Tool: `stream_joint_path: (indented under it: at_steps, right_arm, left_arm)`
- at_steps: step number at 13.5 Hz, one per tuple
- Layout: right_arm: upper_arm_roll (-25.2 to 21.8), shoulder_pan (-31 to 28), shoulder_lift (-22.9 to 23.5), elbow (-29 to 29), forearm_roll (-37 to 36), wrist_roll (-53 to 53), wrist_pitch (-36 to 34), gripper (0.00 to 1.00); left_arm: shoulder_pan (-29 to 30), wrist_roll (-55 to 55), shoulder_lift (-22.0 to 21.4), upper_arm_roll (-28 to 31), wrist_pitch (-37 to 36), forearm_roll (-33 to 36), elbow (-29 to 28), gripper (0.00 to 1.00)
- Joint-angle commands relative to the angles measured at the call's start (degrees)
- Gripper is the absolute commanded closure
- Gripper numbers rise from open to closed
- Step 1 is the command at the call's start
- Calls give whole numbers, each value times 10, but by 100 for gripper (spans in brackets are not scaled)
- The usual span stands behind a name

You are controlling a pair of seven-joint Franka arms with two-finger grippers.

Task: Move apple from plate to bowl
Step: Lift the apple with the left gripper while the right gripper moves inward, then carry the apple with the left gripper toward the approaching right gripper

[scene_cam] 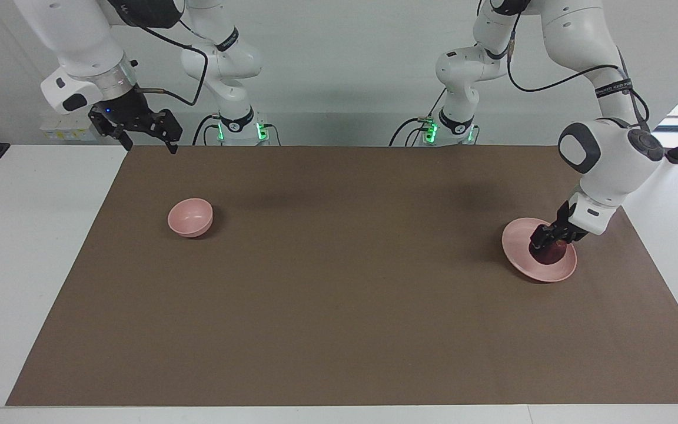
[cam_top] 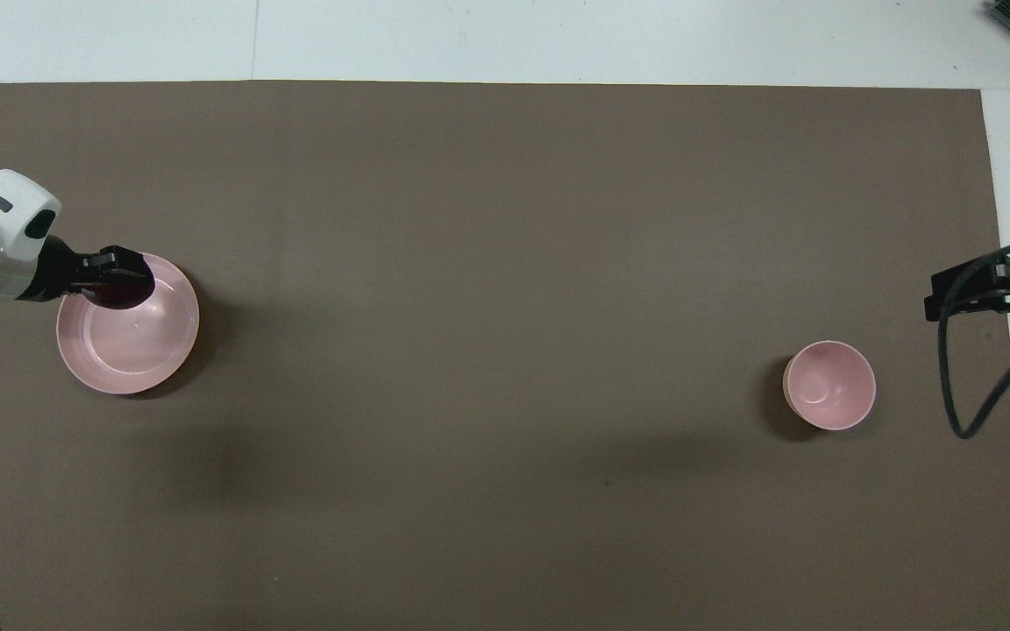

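Pinching apple [scene_cam: 547, 254] in left gripper [scene_cam: 548, 242] over plate [scene_cam: 521, 259] at left arm's end of brown mat [scene_cam: 339, 282]; waiting with fingers spread, right gripper [scene_cam: 146, 138] over mat's edge; bowl [scene_cam: 190, 217] toward right arm's end, well apart from plate.

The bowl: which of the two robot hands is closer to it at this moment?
The right gripper. It hangs open over the table's edge at the bowl's end, waiting. The left gripper is at the table's other end, shut on the apple over the plate.
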Motion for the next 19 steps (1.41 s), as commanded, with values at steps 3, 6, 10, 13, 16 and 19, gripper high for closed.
stream_joint_path:
  at_steps: [3, 6, 10, 13, 16, 19]
  right_arm:
    - [2, -6, -2, -2, 12, -4, -4, 0]
    - [2, -5, -2, -3, 12, -2, -4, 0]
    - [4, -4, -8, -13, 53, 40, -6, 0]
    - [6, 1, -16, -26, 112, 121, -4, 0]
    - [6, 27, -12, -29, 181, 229, -2, 0]
    - [6, 48, -5, -48, 300, 397, 35, 0]
  left_arm:
    - [-5, 25, -31, 0, -73, -135, 15, 100]
    - [-5, 25, -39, -1, -94, -205, 24, 100]
    - [-5, 42, -41, -20, -102, -314, 27, 100]
    - [-4, 50, -56, -26, -102, -379, 26, 100]
    - [-6, 49, -97, -38, -104, -451, 21, 100]
    - [-6, 45, -114, -54, -115, -498, 22, 100]
